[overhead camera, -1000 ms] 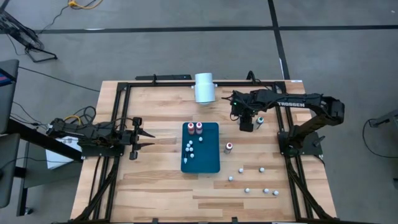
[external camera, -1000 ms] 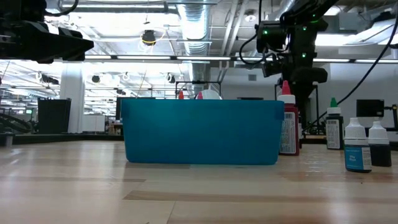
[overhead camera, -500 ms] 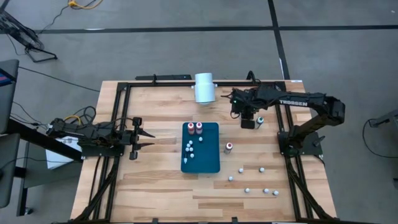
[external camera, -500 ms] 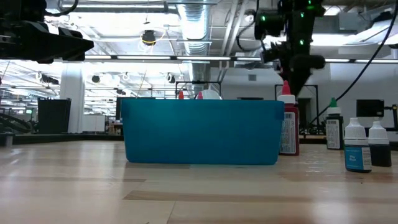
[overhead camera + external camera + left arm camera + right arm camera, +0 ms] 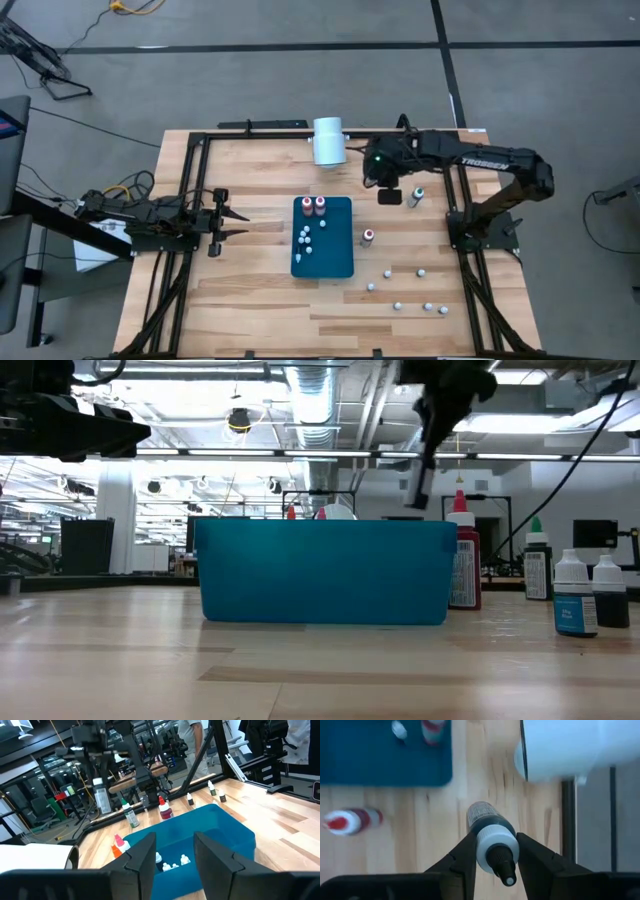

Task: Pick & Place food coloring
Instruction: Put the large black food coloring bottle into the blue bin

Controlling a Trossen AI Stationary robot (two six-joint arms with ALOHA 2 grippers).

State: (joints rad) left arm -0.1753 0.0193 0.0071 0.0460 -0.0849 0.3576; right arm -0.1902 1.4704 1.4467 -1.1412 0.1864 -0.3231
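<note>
My right gripper [image 5: 388, 194] is shut on a food coloring bottle [image 5: 491, 831] with a dark body and a white cap, high above the table to the right of the teal bin [image 5: 322, 250]. The bin holds two red-bodied bottles [image 5: 314, 205] and a few small whitish ones [image 5: 305, 238]. A red bottle [image 5: 368, 237] and a green one [image 5: 415, 196] stand upright on the wood. Several small bottles [image 5: 410, 290] stand near the front right. My left gripper [image 5: 238, 221] waits open and level at the table's left. My right gripper pinches the bottle between its two fingers at the white cap's collar [image 5: 495, 840], atop the dark body. The fingers slant down from above. The bottle hangs below them, cap toward the wrist, lifted clear of the table [image 5: 420, 480].
A large white cylinder [image 5: 328, 140] lies at the table's far edge, close to my right gripper. Black frame rails [image 5: 190, 180] run along the table's left and right sides. Bare wood lies between my left gripper and the bin.
My right gripper has risen well above the table and shifted a little toward the table's left, tipping as it went. It carries the dark bottle up with it, clear of the wood. The green bottle beside it has stayed standing.
</note>
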